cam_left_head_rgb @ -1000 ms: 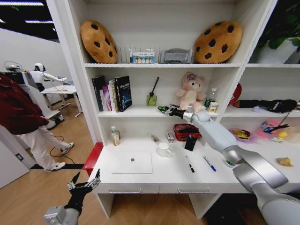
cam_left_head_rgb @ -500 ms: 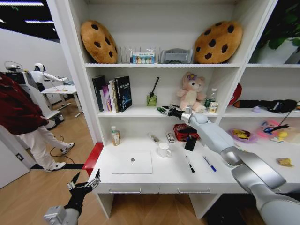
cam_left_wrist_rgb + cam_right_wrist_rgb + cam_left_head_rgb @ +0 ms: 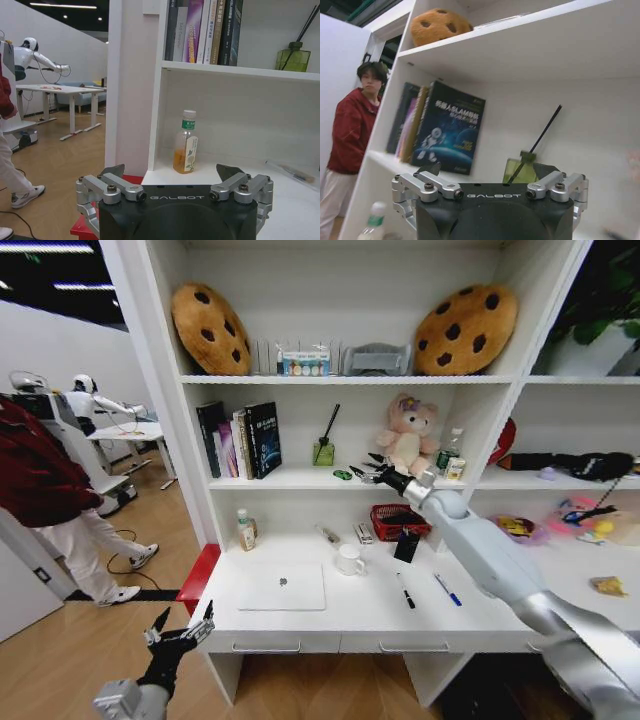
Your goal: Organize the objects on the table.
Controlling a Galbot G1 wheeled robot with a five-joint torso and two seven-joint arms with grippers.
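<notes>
Right claw (image 3: 372,472) reaches out at the end of a smooth grey arm to the middle shelf, its dark metal fingers spread apart with nothing between them. It hovers just beside a tiny green toy car (image 3: 343,475) that sits on the white shelf board, between the green glass diffuser bottle (image 3: 323,451) with its thin black reeds and the fluffy pink teddy bear (image 3: 408,436). In the right wrist view the bottle (image 3: 520,171) stands close ahead, next to glossy upright books (image 3: 449,135).

Left claw (image 3: 180,631) hangs low, in front of the desk's left corner and above the wooden floor; its black fingers are also parted and empty, as the left wrist view (image 3: 177,176) shows.

On the smooth white desk (image 3: 360,615) a flat silver laptop (image 3: 282,587) lies closed at the left, with a round white mug (image 3: 349,559) just beside it. A black pen (image 3: 405,591) and a blue pen (image 3: 447,589) lie apart nearer the front edge. A black pen cup (image 3: 406,545) stands in front of a red mesh basket (image 3: 398,521). A small clear bottle (image 3: 245,530) of amber drink stands at the back left corner. A crumpled yellow scrap (image 3: 606,585) rests far to the right.
</notes>
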